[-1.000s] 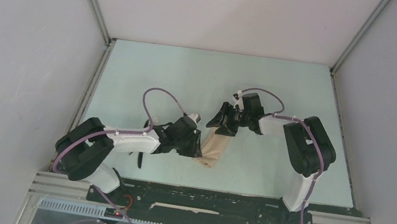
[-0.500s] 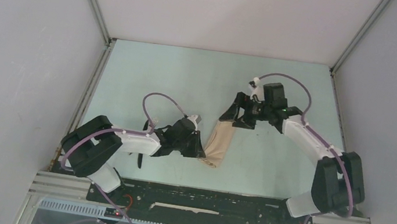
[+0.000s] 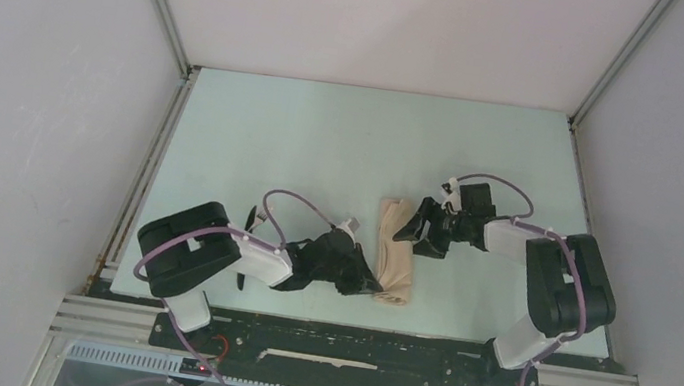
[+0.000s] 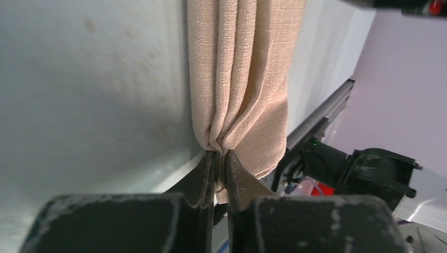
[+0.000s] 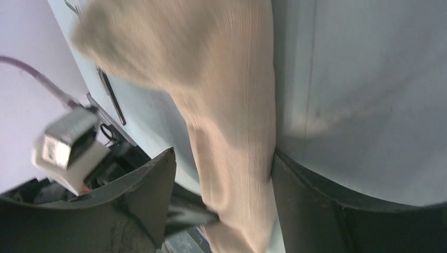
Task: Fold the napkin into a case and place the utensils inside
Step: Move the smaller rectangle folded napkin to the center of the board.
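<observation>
The napkin lies as a narrow, long beige folded strip in the middle of the table. My left gripper is shut on its near end. In the left wrist view the jaws pinch the bunched folds of the cloth. My right gripper is open at the strip's far half. In the right wrist view its fingers straddle the cloth, which touches the right finger. The black knife lies left of the napkin, partly under my left arm, and shows as a thin line. I cannot make out the fork.
The pale green table is walled by white panels with metal rails on the left and right. The black base rail runs along the near edge, close behind the napkin's near end.
The napkin has swung so its far end now points left of its near end. My left gripper moved right and nearer with the cloth. My right gripper came back toward me, jaws now open.
</observation>
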{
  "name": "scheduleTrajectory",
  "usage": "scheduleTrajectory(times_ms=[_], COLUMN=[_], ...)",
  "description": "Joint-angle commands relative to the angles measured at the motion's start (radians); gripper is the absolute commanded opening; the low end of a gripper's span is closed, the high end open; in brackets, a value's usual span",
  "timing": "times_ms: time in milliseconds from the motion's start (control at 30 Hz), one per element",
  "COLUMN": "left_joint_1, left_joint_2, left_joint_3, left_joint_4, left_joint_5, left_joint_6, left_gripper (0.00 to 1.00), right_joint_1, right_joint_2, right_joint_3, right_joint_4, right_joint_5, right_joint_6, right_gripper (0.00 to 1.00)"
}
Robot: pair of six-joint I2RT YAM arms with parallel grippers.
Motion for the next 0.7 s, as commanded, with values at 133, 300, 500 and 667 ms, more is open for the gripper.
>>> scheduleTrajectory(times_ms=[133, 300, 500, 667], left_joint_1=[-0.075, -0.068, 0.031, 0.181], left_joint_2=[0.064, 0.005, -0.376, -0.552], left_joint_3=[0.087, 0.065, -0.009, 0.076], left_joint_4=[0.101, 0.046, -0.328, -0.576], left_joint_5=[-0.075, -0.066, -0.151, -0.227], left_joint_6=[-0.216, -0.112, 0.196, 0.365], left_gripper=[0.14, 0.65, 0.79, 0.81], right_joint_1=[0.06, 0.079, 0.082, 0.11], right_joint_2=[0.139, 0.178, 0.081, -0.044], right_joint_3=[0.129, 0.238, 0.319, 0.33], right_joint_4=[0.114, -0.042, -0.292, -0.395], right_joint_5=[0.046, 0.092, 0.257, 0.337], right_joint_6=[-0.007, -0.102, -0.252, -0.297], right_gripper=[0.7, 0.7, 0.84, 0.86])
